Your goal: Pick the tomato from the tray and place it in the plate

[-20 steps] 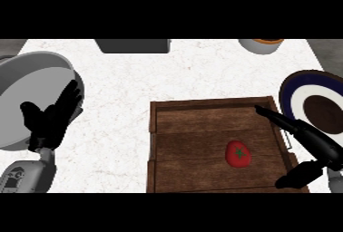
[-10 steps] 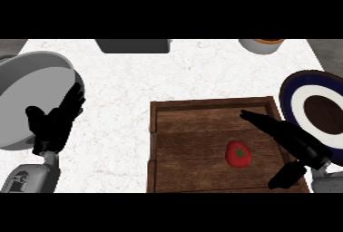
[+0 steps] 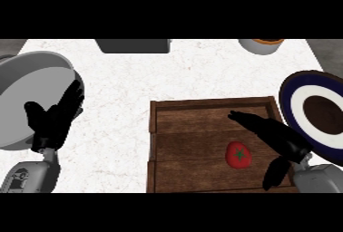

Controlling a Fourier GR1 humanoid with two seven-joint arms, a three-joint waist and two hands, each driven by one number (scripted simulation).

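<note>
We are hovering our right hand (image 3: 278,136) over the brown slatted wooden tray (image 3: 194,122), fingers spread wide and reaching far-left, thumb hanging apart at the near side; it is holding nothing. The small red tomato with a green star-shaped stalk (image 3: 238,153) is lying on the tray's right half, just left of the palm, in the gap between fingers and thumb. Whether any finger is touching it we cannot tell from this steep view.

Our left hand (image 3: 52,120) is resting open, fingers up, at the left, in front of a large grey round bowl (image 3: 33,86).

Risk, as we judge it: the tomato is round and may roll along the slats if the thumb is nudging it before the fingers are closing.

The round plate with dark blue rim, white ring and brown centre (image 3: 298,97) is sitting just right of the tray; the tray's raised right wall is standing between, so the lift is needing to clear it. Open counter is lying left of the tray.
</note>
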